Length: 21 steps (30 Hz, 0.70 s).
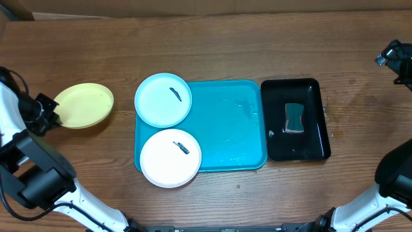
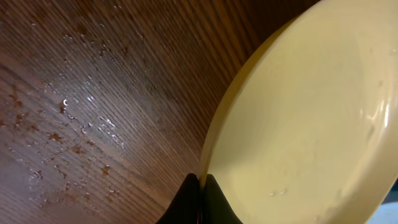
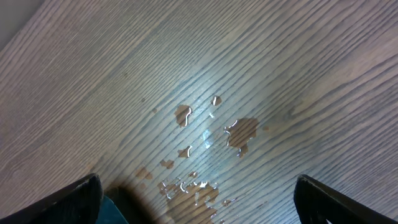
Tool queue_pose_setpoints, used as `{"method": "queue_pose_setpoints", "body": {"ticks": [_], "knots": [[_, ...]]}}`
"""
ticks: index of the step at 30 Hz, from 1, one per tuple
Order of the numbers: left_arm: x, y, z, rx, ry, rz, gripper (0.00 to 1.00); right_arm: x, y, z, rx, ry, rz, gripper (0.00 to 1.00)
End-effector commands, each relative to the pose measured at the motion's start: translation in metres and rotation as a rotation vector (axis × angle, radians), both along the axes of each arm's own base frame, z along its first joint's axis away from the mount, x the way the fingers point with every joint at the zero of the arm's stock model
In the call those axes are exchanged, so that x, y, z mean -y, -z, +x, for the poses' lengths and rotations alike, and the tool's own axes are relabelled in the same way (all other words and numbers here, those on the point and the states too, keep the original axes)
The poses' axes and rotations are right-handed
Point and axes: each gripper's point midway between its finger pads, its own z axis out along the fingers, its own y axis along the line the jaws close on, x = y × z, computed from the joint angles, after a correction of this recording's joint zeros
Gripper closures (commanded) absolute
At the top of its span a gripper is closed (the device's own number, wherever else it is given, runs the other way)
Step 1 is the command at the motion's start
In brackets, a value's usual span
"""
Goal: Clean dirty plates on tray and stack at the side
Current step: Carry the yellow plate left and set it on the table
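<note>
On the turquoise tray (image 1: 232, 129) sit two plates: a pale blue plate (image 1: 161, 100) at its far-left corner and a white plate (image 1: 168, 160) at its near-left corner, overhanging the rim. Each bears one dark smear. Just right of it, the black tray (image 1: 315, 96) holds one sponge (image 1: 295, 118). A third, yellow plate (image 1: 84, 105) is off to the left over the table (image 1: 257, 38), its rim pinched between the closed fingers of the left gripper (image 2: 200, 186). The right gripper (image 3: 202, 199) hangs wide open, holding nothing, above water drops (image 3: 239, 134).

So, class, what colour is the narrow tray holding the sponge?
The narrow tray is black, clearest in the overhead view.
</note>
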Motion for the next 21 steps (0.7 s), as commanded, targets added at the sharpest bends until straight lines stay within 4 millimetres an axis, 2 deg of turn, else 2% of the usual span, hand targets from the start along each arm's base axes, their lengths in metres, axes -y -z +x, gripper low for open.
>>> {"method": "queue_pose_setpoints", "body": {"ticks": [1, 6, 11, 12, 13, 14, 15, 17, 21], "knots": [[0.01, 0.013, 0.002, -0.025, 0.011, 0.02, 0.96, 0.002, -0.006, 0.0, 0.018, 0.007, -0.002, 0.0], [0.025, 0.031, 0.016, -0.004, 0.068, 0.035, 0.96, 0.002, -0.006, 0.0, 0.018, 0.007, -0.002, 0.0], [0.037, 0.034, 0.025, 0.005, 0.13, 0.043, 0.95, 0.002, -0.006, 0.0, 0.018, 0.007, -0.002, 0.0], [0.038, 0.034, 0.026, 0.006, 0.134, 0.043, 0.89, 0.002, -0.006, 0.0, 0.018, 0.007, -0.002, 0.0], [0.04, 0.034, 0.026, 0.006, 0.14, 0.041, 0.78, 0.002, -0.006, 0.0, 0.018, 0.007, -0.002, 0.0], [0.041, 0.034, 0.026, 0.004, 0.152, 0.039, 0.55, 0.002, -0.006, 0.0, 0.018, 0.007, -0.002, 0.0], [0.042, 0.033, 0.026, 0.003, 0.154, 0.034, 0.36, 0.002, -0.006, 0.0, 0.018, 0.007, -0.002, 0.0], [0.046, 0.029, 0.027, 0.013, 0.159, 0.012, 0.32, 0.002, -0.006, 0.0, 0.018, 0.007, -0.002, 0.0], [0.063, 0.007, 0.045, 0.112, 0.246, -0.078, 0.37, 0.002, -0.006, 0.0, 0.018, 0.007, -0.002, 0.0]]}}
